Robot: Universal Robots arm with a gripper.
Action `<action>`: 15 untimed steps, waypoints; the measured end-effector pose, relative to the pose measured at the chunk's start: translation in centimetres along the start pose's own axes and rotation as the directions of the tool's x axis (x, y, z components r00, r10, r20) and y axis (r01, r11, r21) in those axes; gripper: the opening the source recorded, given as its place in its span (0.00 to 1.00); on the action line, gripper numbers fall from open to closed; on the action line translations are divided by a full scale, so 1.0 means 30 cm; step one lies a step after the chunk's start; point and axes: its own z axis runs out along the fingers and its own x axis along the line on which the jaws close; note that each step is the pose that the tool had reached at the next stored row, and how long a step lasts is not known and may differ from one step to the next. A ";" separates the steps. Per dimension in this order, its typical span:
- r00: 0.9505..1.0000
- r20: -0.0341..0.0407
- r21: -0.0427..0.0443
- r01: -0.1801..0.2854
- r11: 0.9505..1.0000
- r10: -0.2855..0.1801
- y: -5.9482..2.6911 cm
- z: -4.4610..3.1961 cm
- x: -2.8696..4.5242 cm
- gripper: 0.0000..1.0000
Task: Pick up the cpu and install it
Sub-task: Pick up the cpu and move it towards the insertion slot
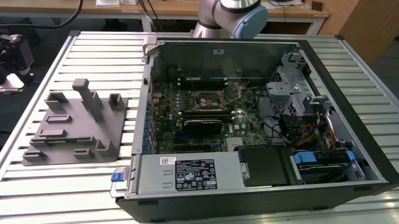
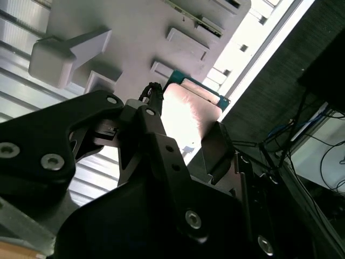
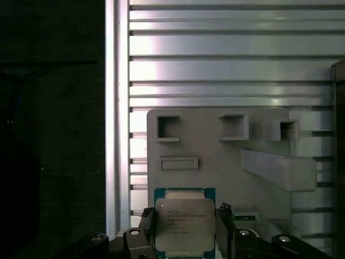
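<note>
Silver metal slats make up the table (image 3: 226, 59), and everything sits on it. The cpu (image 3: 185, 222) is a small flat square with a grey metal top and a green rim. It sits right between the two fingers (image 3: 146, 231) of the gripper (image 3: 185, 243).

In both wrist views the fingers press on two sides of the cpu, so I think the gripper is closed on it. The cpu is lifted up, not resting on the tray.

Just past the fingertips is the grey tray (image 3: 215, 162), with its little square pockets and tall blocks. In the exterior view the tray (image 1: 68, 135) lies beside the open computer case (image 1: 349, 107), well apart from the black socket (image 1: 209, 99) in the middle of the board. The arm (image 1: 227, 16) shows at the far edge of the table.

What could go wrong? The fingers hold only the thin edges, so I think the cpu could slip or tip if the hold is weak or off to one side. A dropped cpu could land on the slats and get hurt. A corner could also catch on a tray pocket or a block that stands close to the fingers. And if the cpu reaches the socket tilted or turned the wrong way, it may not sit flat, and pushing on it could break it. The thin metal lever by the socket could also get in the way.
</note>
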 end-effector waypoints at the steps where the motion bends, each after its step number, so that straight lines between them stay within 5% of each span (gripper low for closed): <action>1: 1.000 0.000 0.000 0.000 1.000 0.000 0.000 -0.005 0.000 0.53; 15: 1.000 0.000 0.000 0.000 1.000 0.000 0.002 -0.086 -0.001 0.53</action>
